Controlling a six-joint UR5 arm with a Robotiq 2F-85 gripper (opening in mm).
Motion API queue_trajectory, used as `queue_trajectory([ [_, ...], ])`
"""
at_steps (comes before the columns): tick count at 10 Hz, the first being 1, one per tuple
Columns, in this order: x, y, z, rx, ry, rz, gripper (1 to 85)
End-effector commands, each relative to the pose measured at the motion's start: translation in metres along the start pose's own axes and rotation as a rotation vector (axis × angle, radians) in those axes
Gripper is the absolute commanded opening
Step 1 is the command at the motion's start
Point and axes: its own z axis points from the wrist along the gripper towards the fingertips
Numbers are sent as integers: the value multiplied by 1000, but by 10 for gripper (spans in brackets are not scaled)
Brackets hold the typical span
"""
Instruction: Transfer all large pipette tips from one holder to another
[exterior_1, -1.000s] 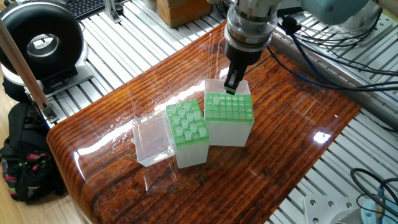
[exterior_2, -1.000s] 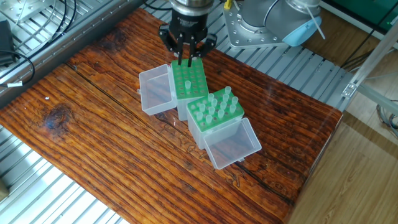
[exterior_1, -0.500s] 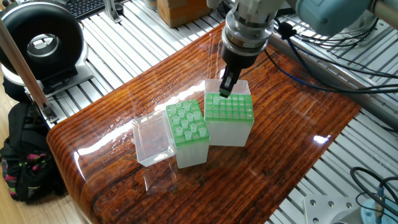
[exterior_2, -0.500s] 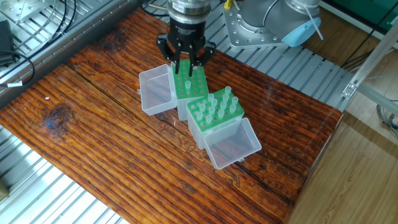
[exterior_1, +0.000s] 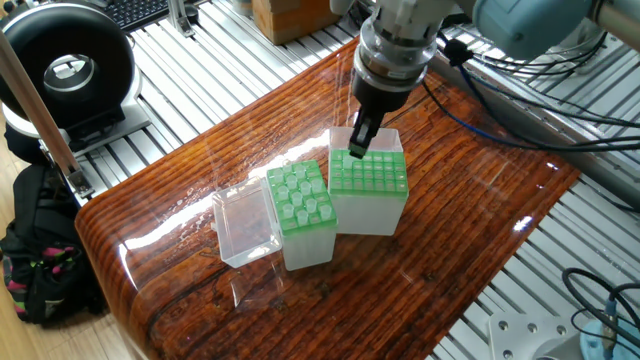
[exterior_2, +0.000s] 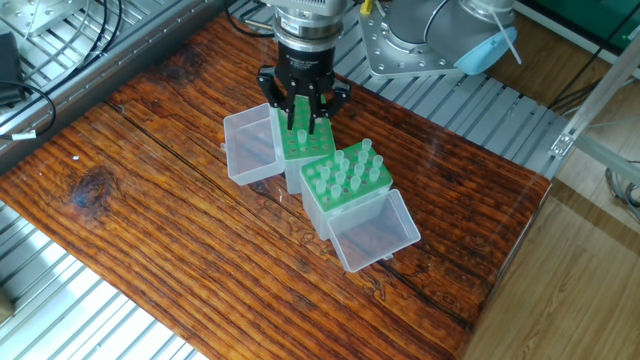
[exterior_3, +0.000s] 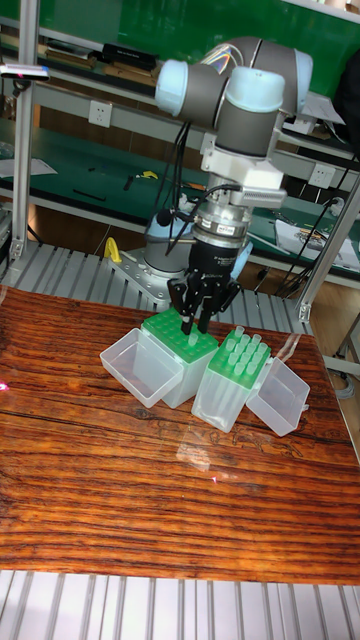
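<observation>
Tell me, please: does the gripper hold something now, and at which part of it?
No. The gripper holds nothing yet, its fingers open over the emptier green rack. One pipette tip still stands in that rack, below the fingers.

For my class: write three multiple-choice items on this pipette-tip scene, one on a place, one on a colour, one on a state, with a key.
1. The gripper is above
A. the rack with almost no tips
B. the rack full of tips
C. bare table

2. The rack tops are
A. blue
B. green
C. red

3. The rack lids are
A. shut
B. missing
C. open beside the racks

Key: 1 A, its fingers stand over the nearly bare grid; 2 B, both grids are green; 3 C, a clear lid hangs open beside each rack.
</observation>
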Motion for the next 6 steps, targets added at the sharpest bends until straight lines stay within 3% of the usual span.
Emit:
queue_trajectory([
  [1,-2,4,2,14,0,24,340],
  [6,-1,1,3,27,6,22,340],
])
